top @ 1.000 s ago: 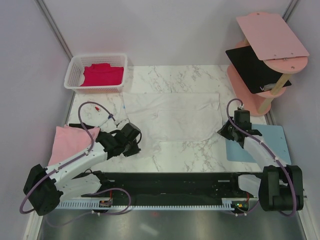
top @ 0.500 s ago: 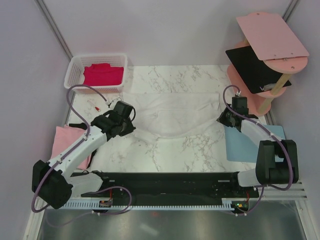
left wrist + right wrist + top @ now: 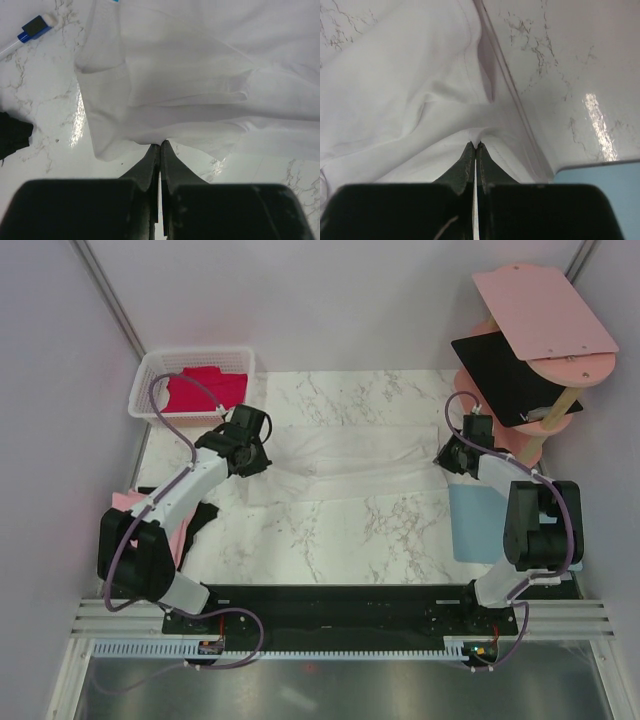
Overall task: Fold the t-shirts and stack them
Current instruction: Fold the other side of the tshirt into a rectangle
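A robot lab test cell: left arm (image 3: 190, 485) and right arm (image 3: 500, 472) bolted at a marble-patterned desk (image 3: 380, 530), plain grey panels (image 3: 300, 300) around.

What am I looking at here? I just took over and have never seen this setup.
Two robot arms stand at a marble table. The wide picture looks down from above and behind them; the two close-ups come from a camera on each wrist. The left gripper and the right gripper are each shut on an edge of the white t-shirt, spread between them. A red shirt lies in the basket, a pink shirt and black cloth lie at the left edge, a light-blue mat at the right.
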`<state>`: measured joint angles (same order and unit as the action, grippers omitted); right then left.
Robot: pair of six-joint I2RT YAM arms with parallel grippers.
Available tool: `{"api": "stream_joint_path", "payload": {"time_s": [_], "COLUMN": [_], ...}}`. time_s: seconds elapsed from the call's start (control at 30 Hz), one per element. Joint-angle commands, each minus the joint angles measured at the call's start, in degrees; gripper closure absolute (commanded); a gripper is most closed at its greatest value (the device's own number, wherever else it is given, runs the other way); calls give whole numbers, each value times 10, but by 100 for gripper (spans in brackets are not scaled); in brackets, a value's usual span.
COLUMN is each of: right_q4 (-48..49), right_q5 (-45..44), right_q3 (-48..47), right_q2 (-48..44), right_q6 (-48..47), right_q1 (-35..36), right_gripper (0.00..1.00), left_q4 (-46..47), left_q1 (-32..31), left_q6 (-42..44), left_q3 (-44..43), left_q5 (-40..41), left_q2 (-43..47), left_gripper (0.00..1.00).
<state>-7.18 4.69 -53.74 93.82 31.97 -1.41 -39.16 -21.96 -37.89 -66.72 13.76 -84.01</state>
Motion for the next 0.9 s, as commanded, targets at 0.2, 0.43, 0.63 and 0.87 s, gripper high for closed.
{"api": "stream_joint_path", "payload": {"time_s": [0.2,0.43,0.63,0.87], "right_q4": [9,-2,-2,22], "right_q5": [-19,-36,-40,-7], "right_q3": [-61,-80,-97,-97], "right_q2": [72,101,122,129], "right_q6": [12,19,21,6], "right_q1": [-3,-4,-4,-3], "right_gripper": [100,100,99,48], "left_q4": [23,22,21,10], "left_q1": [17,38,53,66], "left_q6": [56,67,91,114], "left_q3": [-108,-155,-222,-322], "left_q5": [-6,0,-9,-59], "left_q2": [-97,-142,-206,-299], "left_gripper": [98,98,98,68]}}
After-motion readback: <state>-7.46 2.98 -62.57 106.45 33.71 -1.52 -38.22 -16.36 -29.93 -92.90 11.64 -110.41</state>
